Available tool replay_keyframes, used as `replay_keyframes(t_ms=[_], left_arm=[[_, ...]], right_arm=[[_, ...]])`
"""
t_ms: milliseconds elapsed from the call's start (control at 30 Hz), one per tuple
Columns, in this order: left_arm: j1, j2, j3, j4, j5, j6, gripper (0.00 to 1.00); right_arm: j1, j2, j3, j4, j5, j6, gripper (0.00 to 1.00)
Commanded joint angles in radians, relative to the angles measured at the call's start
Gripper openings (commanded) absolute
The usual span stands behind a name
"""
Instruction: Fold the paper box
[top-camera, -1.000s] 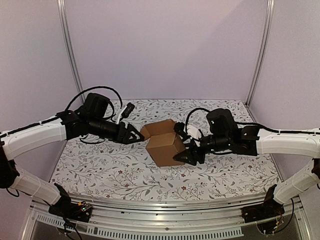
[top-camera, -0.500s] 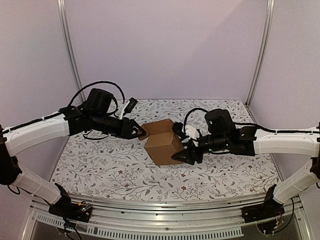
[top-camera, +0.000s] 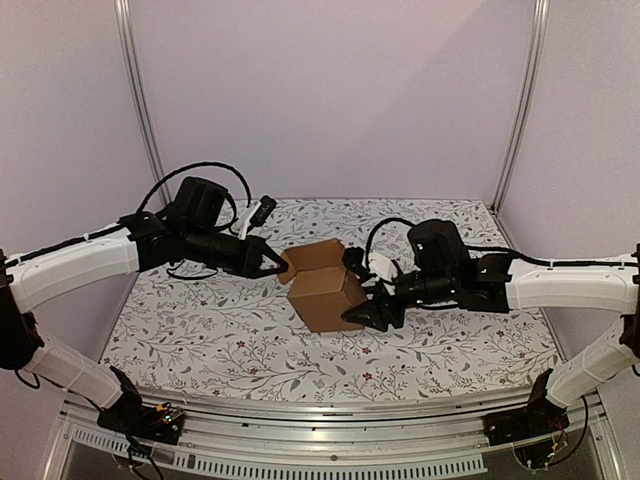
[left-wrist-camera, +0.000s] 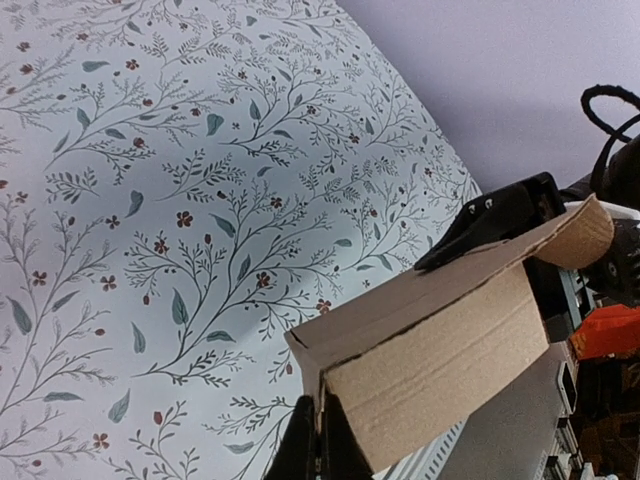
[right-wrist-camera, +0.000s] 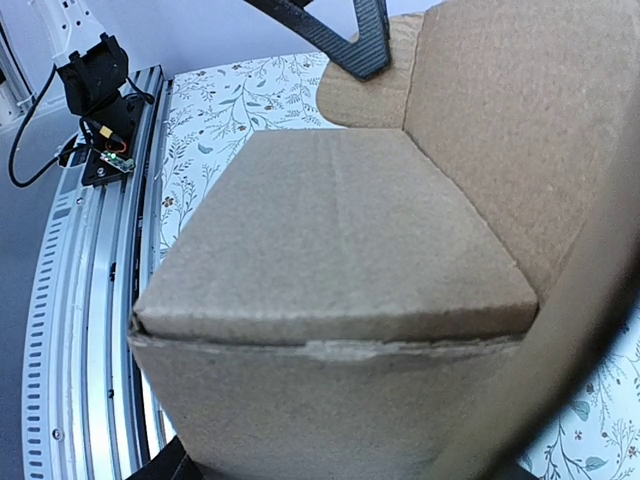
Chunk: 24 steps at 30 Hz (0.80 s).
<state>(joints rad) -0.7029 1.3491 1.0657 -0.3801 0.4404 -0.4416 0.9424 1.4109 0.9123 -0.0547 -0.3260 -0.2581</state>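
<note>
The paper box (top-camera: 322, 290), folded into a cube with its lid flap raised, was held above the flowered table (top-camera: 200, 340) between the two grippers. The left gripper (left-wrist-camera: 322, 442) held its jaws almost together, pinching a thin cardboard edge at the lid's corner, with the rest of the box beyond its tips. The right gripper (top-camera: 362, 313) held its jaws spread wide, the box body clasped between them.

Both arms reaching inward, left gripper (top-camera: 281, 267) pinched narrow, right gripper (top-camera: 362, 316) held low, opening unclear.
</note>
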Motion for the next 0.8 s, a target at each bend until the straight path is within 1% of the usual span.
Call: replay_keyframes(t_ms=[0,67,200,267,367,600,767], left_arm=[[-0.019,0.009,0.019,-0.002,0.001,0.000,0.00],[-0.023,0.012,0.020,0.000,0.000,-0.003,0.00],[-0.040,0.023,0.030,-0.005,-0.011,-0.002,0.00],[-0.046,0.032,0.042,-0.025,-0.026,0.004,0.00],[-0.058,0.049,0.066,-0.070,-0.051,0.019,0.00],[-0.089,0.083,0.101,-0.118,-0.091,0.020,0.00],[-0.116,0.102,0.090,-0.124,-0.123,0.006,0.00]], right_arm=[[0.020,0.031,-0.001,0.028,0.026,-0.023,0.36],[0.033,0.050,-0.010,0.059,0.055,-0.041,0.35],[0.049,0.086,-0.067,0.202,0.125,-0.049,0.33],[0.058,0.105,-0.098,0.277,0.192,-0.048,0.33],[0.061,0.136,-0.149,0.395,0.252,-0.051,0.32],[0.062,0.234,-0.202,0.592,0.311,-0.050,0.34],[0.061,0.331,-0.228,0.737,0.371,-0.018,0.33]])
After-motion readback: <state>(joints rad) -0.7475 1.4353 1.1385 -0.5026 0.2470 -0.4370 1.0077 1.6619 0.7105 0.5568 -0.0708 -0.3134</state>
